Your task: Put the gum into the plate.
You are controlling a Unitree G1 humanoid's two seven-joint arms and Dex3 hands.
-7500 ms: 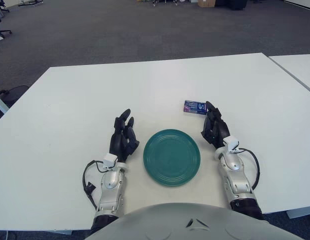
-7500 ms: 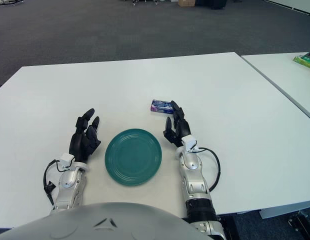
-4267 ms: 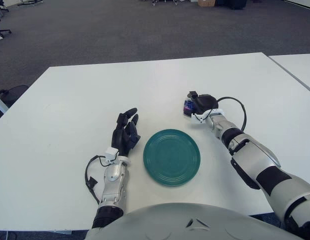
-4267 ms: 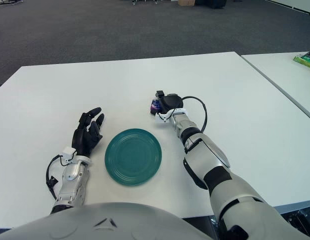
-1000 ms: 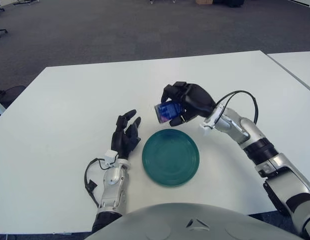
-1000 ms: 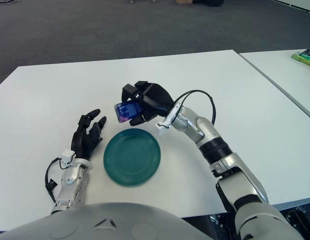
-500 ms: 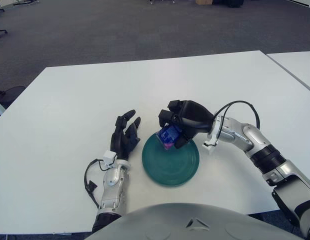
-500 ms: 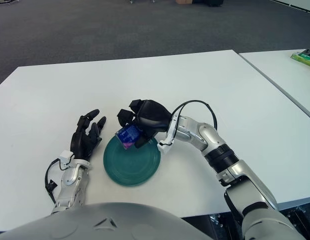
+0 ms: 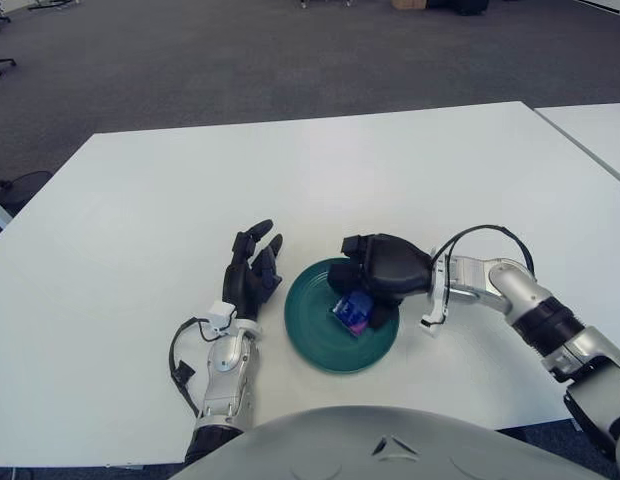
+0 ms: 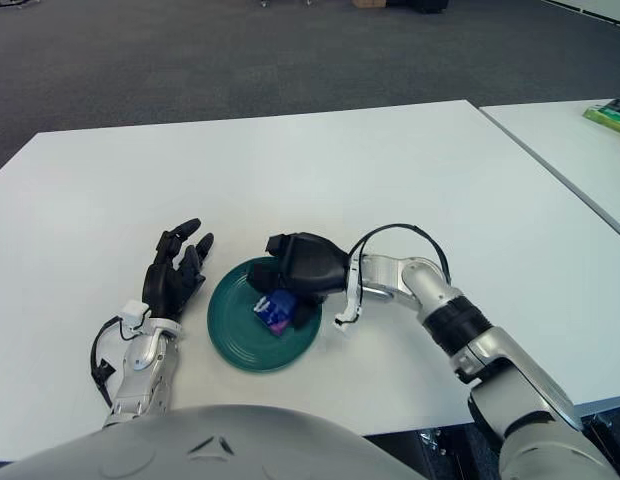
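Note:
A round teal plate (image 9: 312, 335) lies on the white table (image 9: 140, 200) just in front of me. My right hand (image 9: 365, 292) is low over the plate, its black fingers curled around a small blue and purple gum pack (image 9: 352, 311). The pack is tilted and sits at or just above the plate's surface, right of its middle; I cannot tell whether it touches. My left hand (image 9: 248, 277) rests on the table just left of the plate, fingers spread and empty.
A second white table (image 9: 590, 130) stands to the right across a narrow gap, with a green item (image 10: 612, 115) on it. Dark carpet lies beyond the table's far edge.
My right hand has carried the gum pack from the table beyond the plate's far right rim to low over the plate. The left hand has not moved.

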